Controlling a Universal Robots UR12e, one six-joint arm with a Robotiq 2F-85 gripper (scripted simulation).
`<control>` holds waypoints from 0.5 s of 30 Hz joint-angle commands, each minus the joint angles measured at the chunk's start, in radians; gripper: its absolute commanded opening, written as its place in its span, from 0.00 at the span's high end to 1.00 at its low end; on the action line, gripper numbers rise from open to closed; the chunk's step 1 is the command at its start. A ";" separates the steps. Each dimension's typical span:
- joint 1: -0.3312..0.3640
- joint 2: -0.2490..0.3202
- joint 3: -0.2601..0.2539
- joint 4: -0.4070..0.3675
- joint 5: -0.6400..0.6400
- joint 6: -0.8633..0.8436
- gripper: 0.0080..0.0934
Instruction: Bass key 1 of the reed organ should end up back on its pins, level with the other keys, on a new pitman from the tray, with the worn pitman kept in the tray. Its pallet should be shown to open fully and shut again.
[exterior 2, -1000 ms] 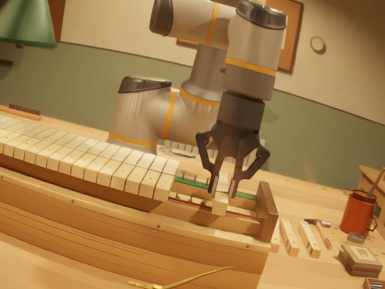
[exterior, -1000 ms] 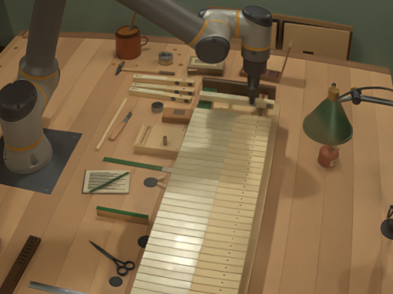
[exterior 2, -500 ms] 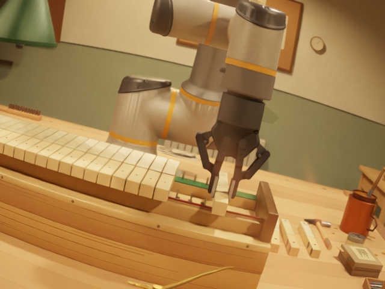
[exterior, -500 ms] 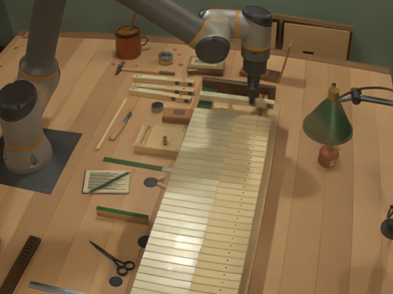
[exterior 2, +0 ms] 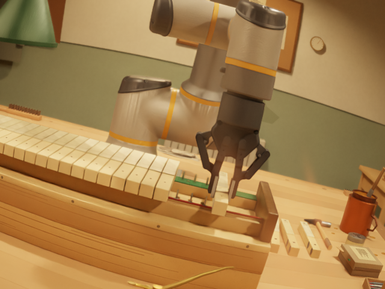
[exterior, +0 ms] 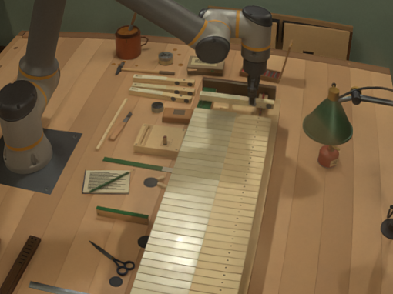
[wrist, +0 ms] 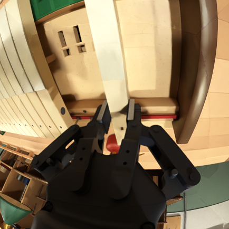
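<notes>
Bass key 1 (exterior: 235, 101) lies across the open bay at the bass end of the organ's keybed (exterior 2: 217, 199), apart from the row of seated keys (exterior: 215, 184). The key (wrist: 112, 79) is held near its back end by my closed gripper (wrist: 116, 110), which comes straight down on it (exterior 2: 222, 188). Bare pins stand in the bay between the key and the seated keys (exterior 2: 191, 186). Three loose keys (exterior: 163, 87) lie on the bench beside the organ. The parts tray (exterior: 158, 139) holds a short dowel and thin rods. The pallet is hidden.
Behind the organ end stand a small box (exterior: 206, 64), a tin (exterior: 165, 57) and an orange mug (exterior: 128, 41). A hammer (exterior: 144, 70) lies near them. The green lamp (exterior: 327, 121) rises to the right of the keys. The organ's end cheek (exterior 2: 266, 208) is close beside the gripper.
</notes>
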 commanded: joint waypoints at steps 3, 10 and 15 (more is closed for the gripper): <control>0.000 0.000 0.000 0.000 0.000 0.000 0.70; 0.000 0.000 0.000 0.000 0.000 0.000 0.54; 0.000 0.000 0.000 0.000 0.000 0.000 0.53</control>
